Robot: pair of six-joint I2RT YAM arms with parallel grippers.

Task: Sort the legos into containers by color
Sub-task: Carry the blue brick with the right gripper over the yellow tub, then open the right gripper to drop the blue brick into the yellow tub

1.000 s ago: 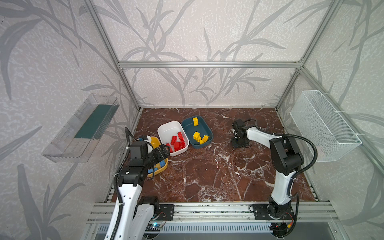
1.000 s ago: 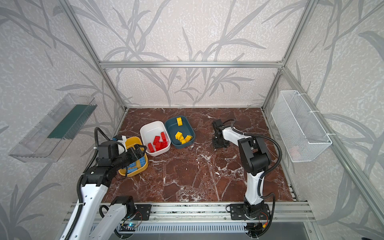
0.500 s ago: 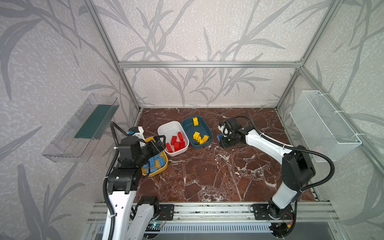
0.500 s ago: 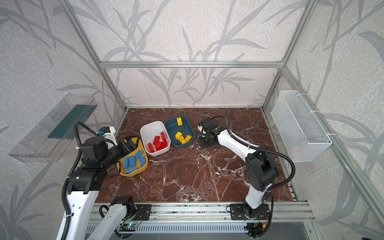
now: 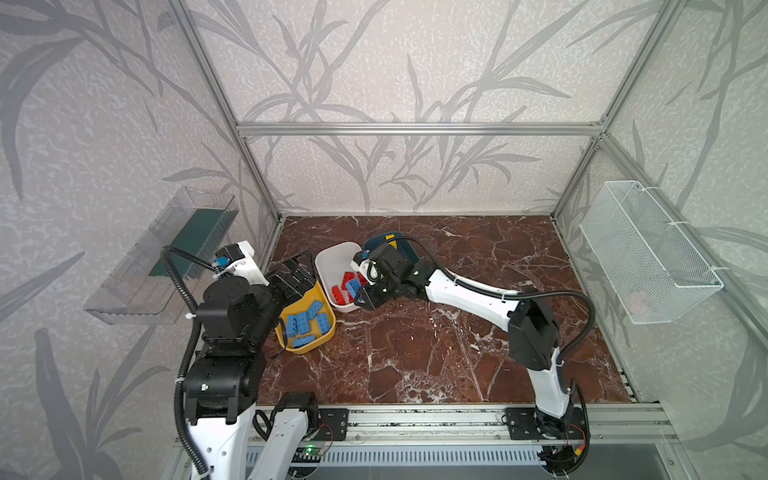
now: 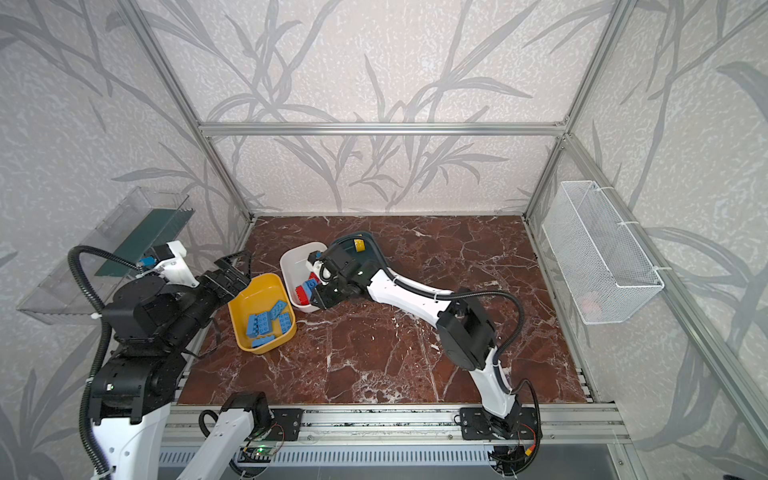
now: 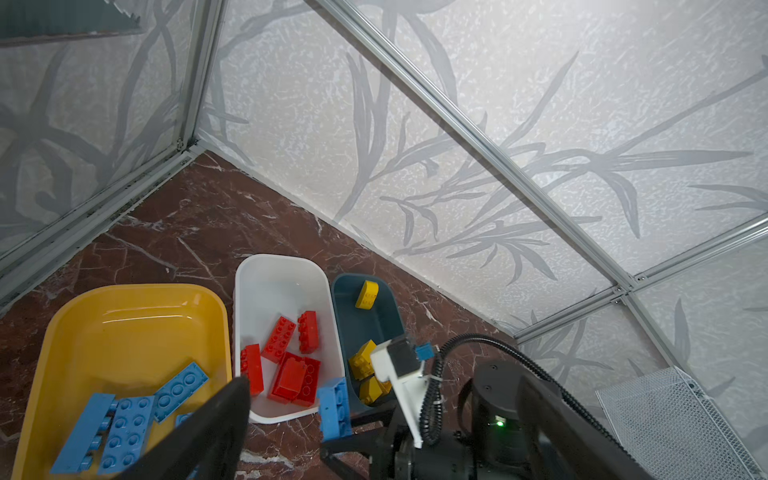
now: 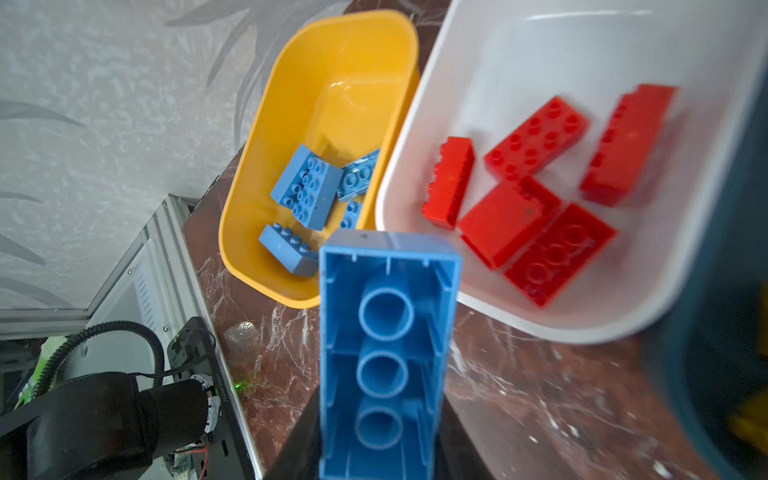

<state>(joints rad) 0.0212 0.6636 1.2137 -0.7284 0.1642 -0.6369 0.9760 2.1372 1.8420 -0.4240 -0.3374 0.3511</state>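
One desk (image 5: 415, 357), three tubs, and the sort looks nearly done. Blue bricks (image 6: 266, 322) are in the mustard tub (image 6: 257, 295), red bricks (image 7: 291, 374) in the white tub (image 5: 336, 262), and yellow bricks (image 7: 365, 295) in the teal tub (image 7: 374, 320). I can't spot any loose ones on the desk.

The only stray I see is a long blue brick (image 8: 386, 353). The right end effector (image 5: 358, 291) pinches it near one end, and it hangs over the near corner of the white tub, on the teal side. The left end effector (image 6: 239, 272) is empty and spread wide, hovering at the back end of the mustard tub.

Worries, biggest first:
- The right arm has to cross to the mustard tub and the left one sits right there, so they could bump unless it clears out.
- Travel too low and the brick clips the white rim and shoves that light tub.
- Let go here and a blue lands among the reds.
- Slick plastic held by one end could swivel in the grip.

Materials: the desk is flat, glossy, veined marble-look. The tubs are smooth shiny plastic, shallow with rounded corners. The bricks are hard and studded on top, and the held one shows a hollow underside with three round tubes.
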